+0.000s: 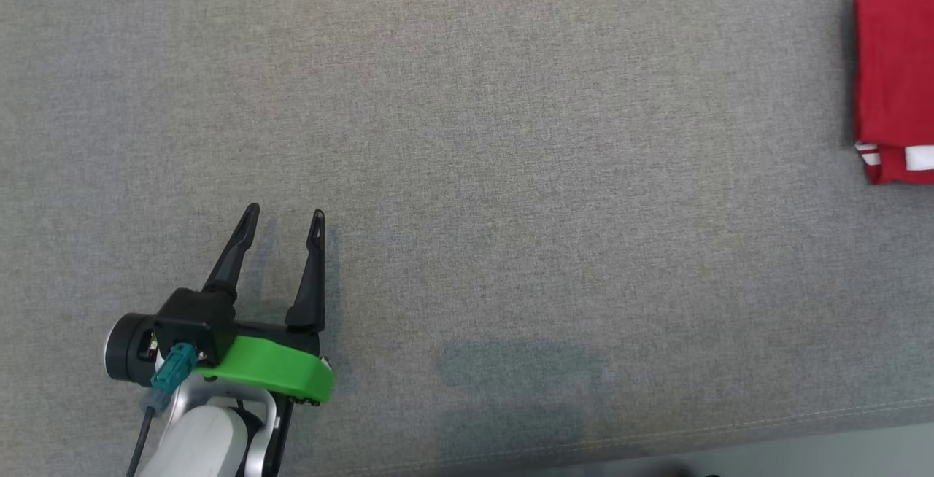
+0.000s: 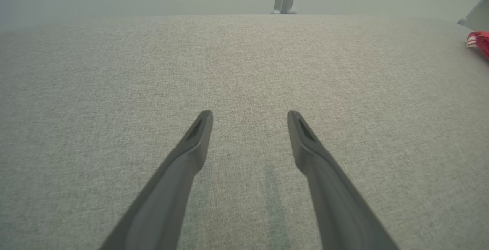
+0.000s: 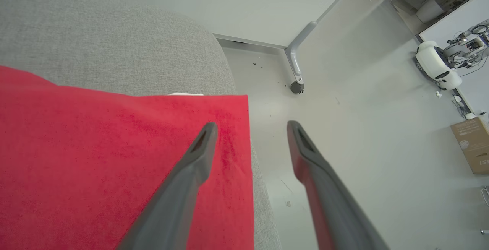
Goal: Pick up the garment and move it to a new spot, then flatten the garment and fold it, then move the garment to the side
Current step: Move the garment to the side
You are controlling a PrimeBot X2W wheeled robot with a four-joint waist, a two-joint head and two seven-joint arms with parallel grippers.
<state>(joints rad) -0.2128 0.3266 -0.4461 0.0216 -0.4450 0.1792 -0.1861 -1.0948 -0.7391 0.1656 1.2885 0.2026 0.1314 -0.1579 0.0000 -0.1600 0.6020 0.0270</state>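
Right wrist view, right gripper (image 3: 250, 124) spread and empty, red garment (image 3: 95, 158) beneath one finger

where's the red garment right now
The garment lies folded at the head view's far right, at the edge of the grey cushion, under the open right gripper.

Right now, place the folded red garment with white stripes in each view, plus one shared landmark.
Head view: red garment at upper right edge.
Left wrist view: red garment, a sliver at upper right edge.
Right wrist view: red garment across lower left.
Shared landmark: grey fabric surface.
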